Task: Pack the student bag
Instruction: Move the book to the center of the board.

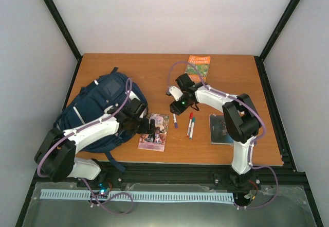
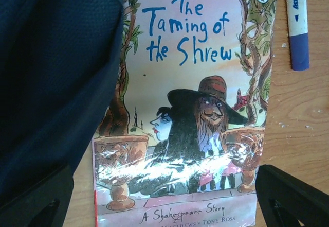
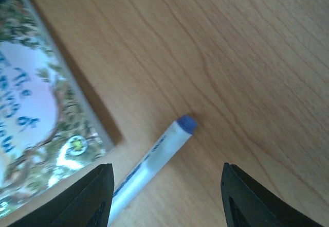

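Observation:
The student bag, a navy backpack, lies at the table's left; its dark fabric fills the left of the left wrist view. My left gripper hovers open over a picture book, "The Taming of the Shrew", just right of the bag, its fingers wide either side of the cover. My right gripper is open above a white marker with a blue cap. The marker lies on the wood between the fingers, closer to the left one and touching neither.
A red marker and a green marker lie right of the blue one. An orange book sits at the table's far edge and a dark book near the right arm. The picture book's corner lies beside the blue marker.

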